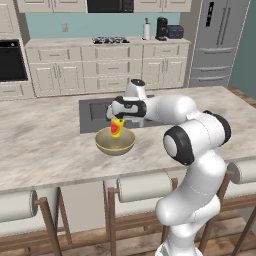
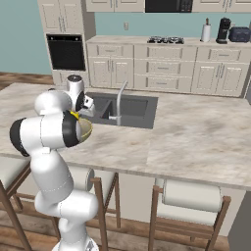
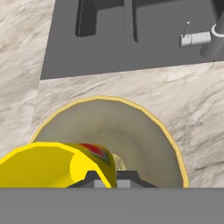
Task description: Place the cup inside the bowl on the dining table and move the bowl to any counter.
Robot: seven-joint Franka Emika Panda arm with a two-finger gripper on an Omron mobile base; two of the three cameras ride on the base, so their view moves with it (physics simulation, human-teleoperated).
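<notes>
The cup (image 1: 117, 127), yellow with a red patch, is held tilted over the bowl (image 1: 115, 142), its lower end inside the rim line; contact with the bowl cannot be judged. In the hand view the cup (image 3: 52, 165) is seen clamped at the wall by the gripper (image 3: 106, 180), jaws drawn together on it. The gripper (image 1: 118, 119) is seen just above the bowl. The bowl (image 3: 131, 135) is set on the dining table (image 1: 45, 145), just near of the dark sink (image 1: 95, 112). The faucet (image 2: 119, 100) is placed at the middle of the sink's near edge. Stools (image 1: 142, 187) are lined along the near edge. The counter (image 1: 65, 42) is set well beyond, against the teal wall.
</notes>
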